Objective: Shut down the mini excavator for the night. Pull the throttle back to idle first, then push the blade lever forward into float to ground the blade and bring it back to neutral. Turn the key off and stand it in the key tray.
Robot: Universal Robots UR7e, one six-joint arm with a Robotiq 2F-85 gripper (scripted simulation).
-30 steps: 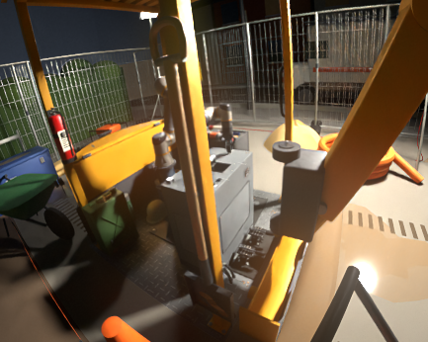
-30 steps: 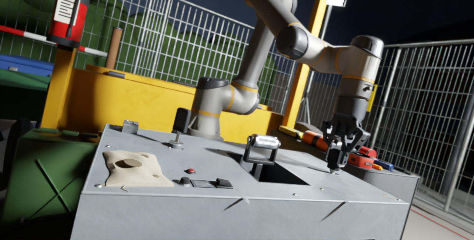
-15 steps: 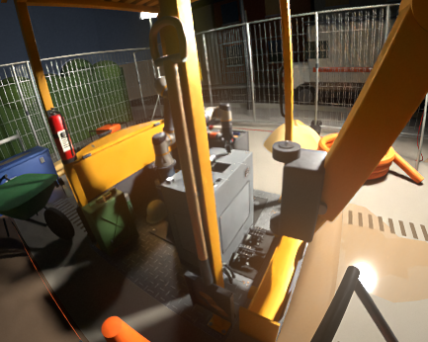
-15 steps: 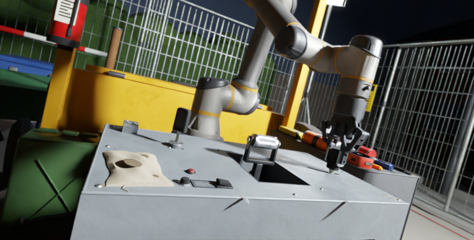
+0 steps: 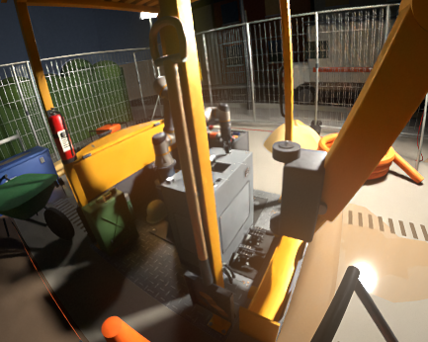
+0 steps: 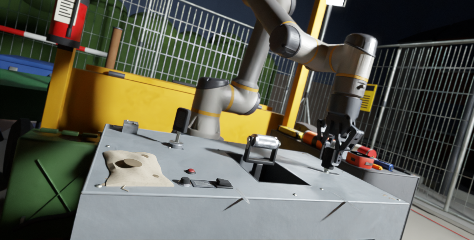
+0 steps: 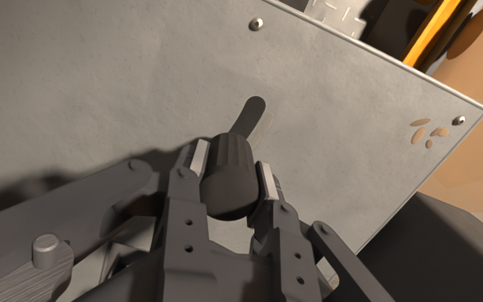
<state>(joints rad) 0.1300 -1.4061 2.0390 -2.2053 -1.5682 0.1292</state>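
Note:
My gripper [image 6: 328, 159] stands upright at the right end of the grey console top [image 6: 232, 172], closed around a dark ribbed knob [image 7: 230, 176] on a thin stem. I take the knob for the throttle lever [image 6: 327, 162]. Its stem meets the panel just below the fingers. A lever with a silver roller handle [image 6: 263, 142] rises from the rectangular opening in the middle of the console. A black-capped lever [image 6: 180, 124] stands at the back left. I cannot pick out the key or the key tray.
The yellow machine body [image 6: 132, 99] rises behind the console. A green jerry can [image 6: 43, 169] sits at its left. Hand tools [image 6: 361, 157] lie on the ledge behind my gripper. A sandy patch [image 6: 132, 169], a red button [image 6: 190, 171] and switches [image 6: 205, 183] sit near the front edge.

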